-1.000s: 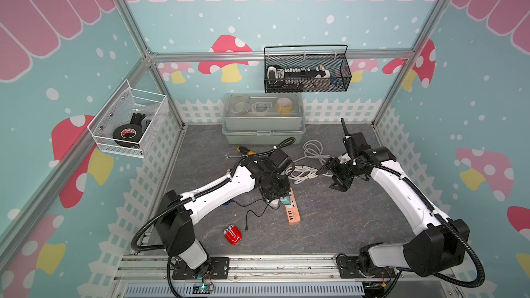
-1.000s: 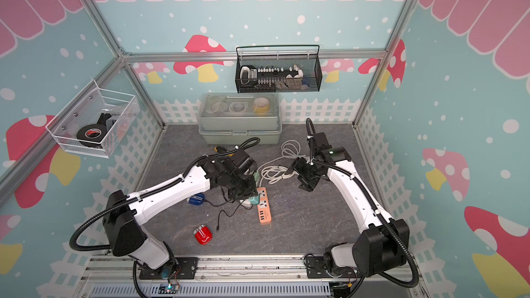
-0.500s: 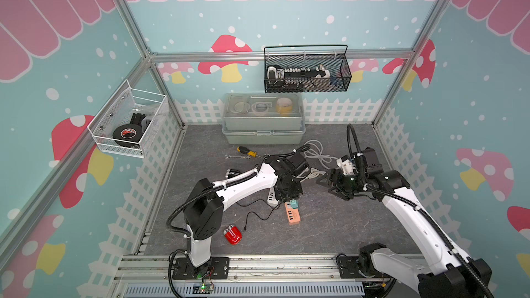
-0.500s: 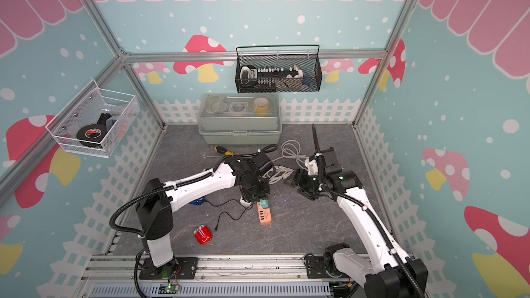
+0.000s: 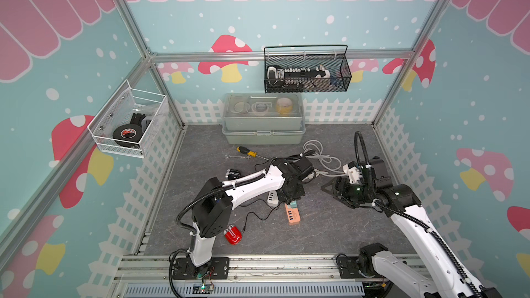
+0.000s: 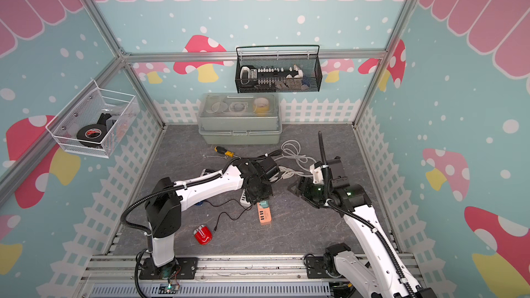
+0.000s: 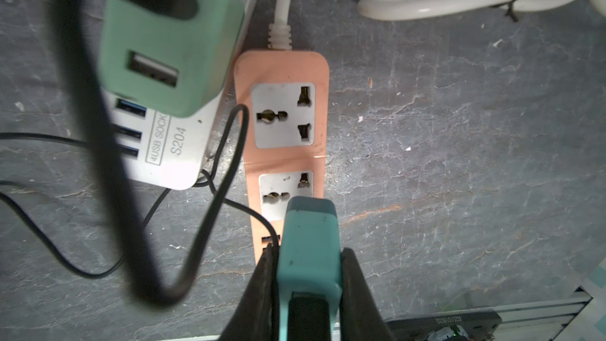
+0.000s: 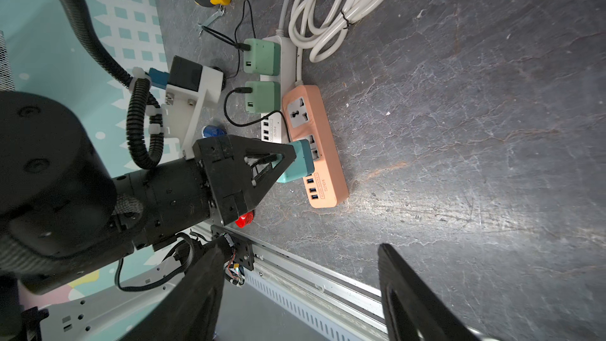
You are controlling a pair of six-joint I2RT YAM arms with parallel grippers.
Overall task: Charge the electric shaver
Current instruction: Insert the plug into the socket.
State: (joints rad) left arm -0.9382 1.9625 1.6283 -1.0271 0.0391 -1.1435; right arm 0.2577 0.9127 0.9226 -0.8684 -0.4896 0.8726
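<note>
White power strip [image 7: 173, 152] reads "4USB SOCK", "S204"; orange power strip [image 8: 328, 159] bears "S204".

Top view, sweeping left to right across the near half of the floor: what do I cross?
Small red device → white USB strip → orange power strip → right gripper, open. Skipped for overlap: the teal adapter over the orange strip.

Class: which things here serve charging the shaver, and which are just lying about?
For the job: teal plastic charger block, held in the left pincer; orange plastic power strip; thin black cable; small red rounded shaver.
Lying about: yellow-handled screwdriver; grey lidded plastic box; black tape roll.
</note>
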